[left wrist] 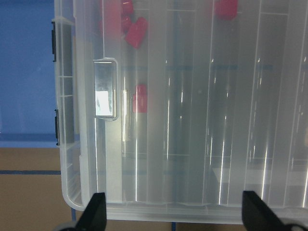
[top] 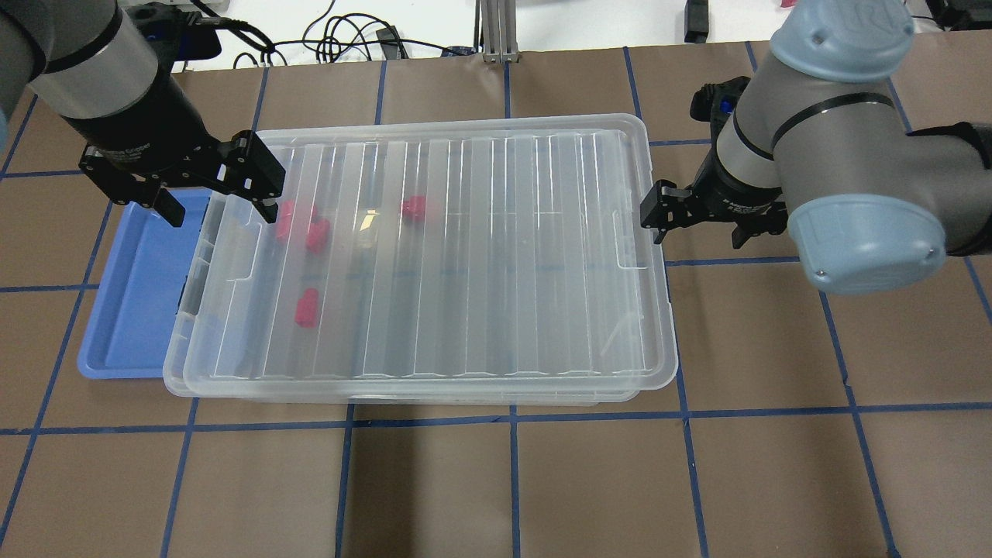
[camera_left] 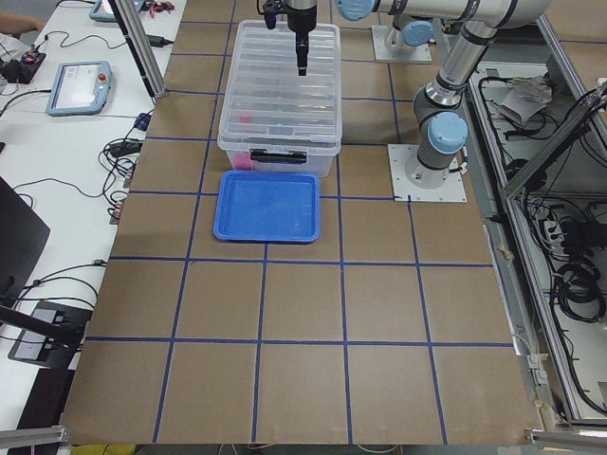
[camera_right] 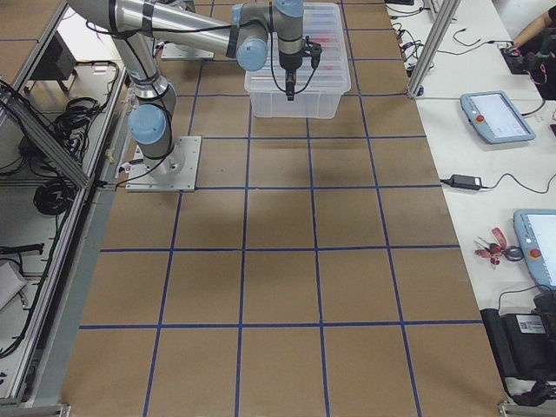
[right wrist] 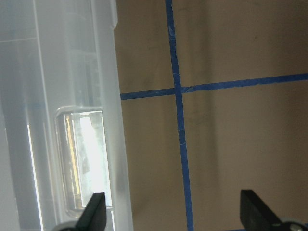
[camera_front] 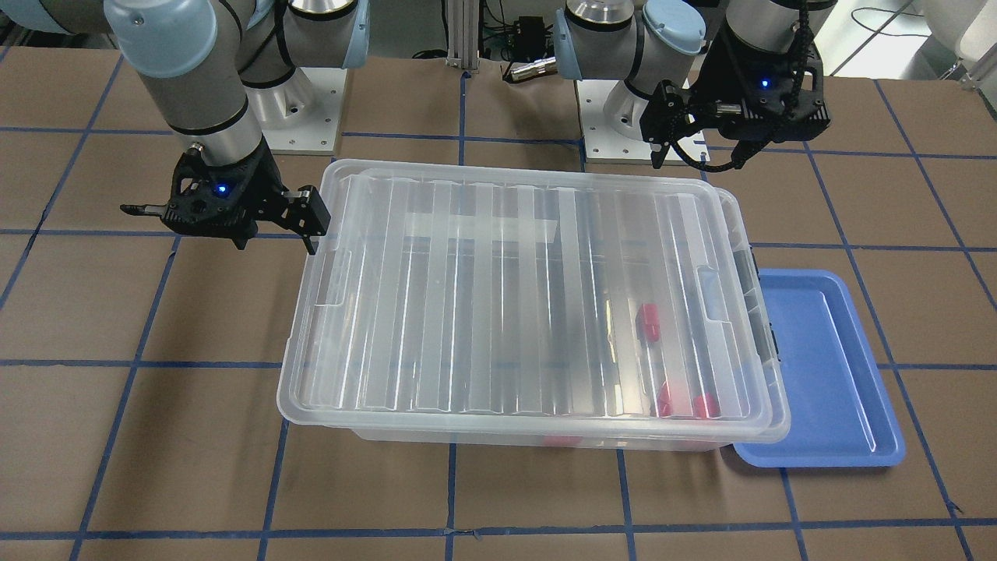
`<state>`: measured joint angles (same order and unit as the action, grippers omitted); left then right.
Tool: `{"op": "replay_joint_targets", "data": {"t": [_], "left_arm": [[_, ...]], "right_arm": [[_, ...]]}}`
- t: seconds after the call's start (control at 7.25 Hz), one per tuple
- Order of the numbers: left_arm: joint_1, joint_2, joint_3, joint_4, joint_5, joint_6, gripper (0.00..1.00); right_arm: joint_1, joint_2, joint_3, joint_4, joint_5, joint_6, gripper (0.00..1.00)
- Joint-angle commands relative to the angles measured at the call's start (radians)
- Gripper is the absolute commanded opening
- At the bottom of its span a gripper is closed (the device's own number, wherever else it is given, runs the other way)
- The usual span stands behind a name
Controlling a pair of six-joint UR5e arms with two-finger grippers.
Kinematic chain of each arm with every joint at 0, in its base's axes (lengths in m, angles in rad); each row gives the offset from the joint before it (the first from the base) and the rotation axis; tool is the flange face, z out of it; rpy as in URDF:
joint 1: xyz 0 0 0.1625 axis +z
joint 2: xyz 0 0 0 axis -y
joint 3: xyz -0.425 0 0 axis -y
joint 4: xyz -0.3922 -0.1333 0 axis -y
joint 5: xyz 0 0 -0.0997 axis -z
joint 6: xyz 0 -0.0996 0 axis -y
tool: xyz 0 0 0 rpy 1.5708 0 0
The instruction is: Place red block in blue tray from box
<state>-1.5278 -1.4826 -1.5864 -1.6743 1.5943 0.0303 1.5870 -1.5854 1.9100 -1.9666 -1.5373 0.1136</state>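
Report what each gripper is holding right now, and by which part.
Nothing is held. The left gripper and the right gripper both stand open at opposite ends of the large clear plastic lidded box, with the small red blocks inside it.

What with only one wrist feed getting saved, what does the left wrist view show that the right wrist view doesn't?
Left wrist only: red blocks under the lid, the blue tray beside the box, dark latches. Right wrist only: two tape lines crossing on the table. Both: the clear lid with a handle recess, brown table, and an open tool at the bottom edge, left tool and right tool respectively.
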Motion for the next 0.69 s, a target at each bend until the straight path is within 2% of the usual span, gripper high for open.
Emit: {"op": "replay_joint_targets", "data": {"t": [0.0,0.41,0.55], "left_arm": [[0.005,-0.008,-0.001,0.002,0.003,0.000,1.00],[0.006,-0.013,-0.020,0.004,0.021,0.000,1.00],[0.006,-0.013,-0.020,-0.005,0.039,0.000,1.00]], "right_arm": [[0.014,0.051,0.003,-0.055,-0.009,-0.003,0.97],[0.019,0.076,-0.008,-0.081,-0.015,-0.018,0.98],[0.018,0.079,-0.009,-0.083,-0.042,-0.028,0.98]]}}
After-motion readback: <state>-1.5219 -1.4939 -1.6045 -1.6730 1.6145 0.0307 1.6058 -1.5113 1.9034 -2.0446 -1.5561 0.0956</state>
